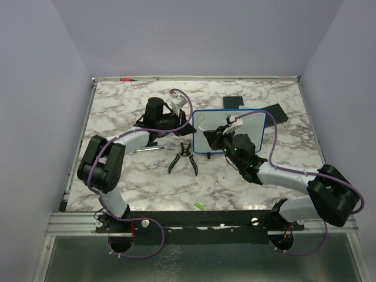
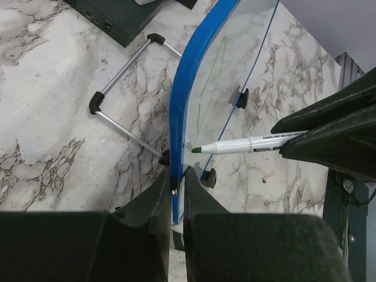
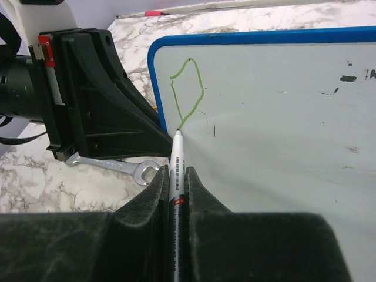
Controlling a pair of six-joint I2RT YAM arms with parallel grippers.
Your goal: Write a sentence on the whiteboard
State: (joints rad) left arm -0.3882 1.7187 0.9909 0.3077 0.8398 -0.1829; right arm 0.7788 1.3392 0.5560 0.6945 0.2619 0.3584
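The whiteboard with its blue frame stands propped up mid-table; it also shows in the right wrist view and edge-on in the left wrist view. My left gripper is shut on the board's left frame edge. My right gripper is shut on a white marker whose green tip touches the board near its left edge. The writing is only one green looped stroke, seen in the left wrist view too. The marker also shows in the left wrist view.
Black pliers lie in front of the board. A silver wrench lies left of it. A black box with ports and another flat dark thing sit behind the board. A small green cap lies near the front edge. A red-tipped pen is at the back.
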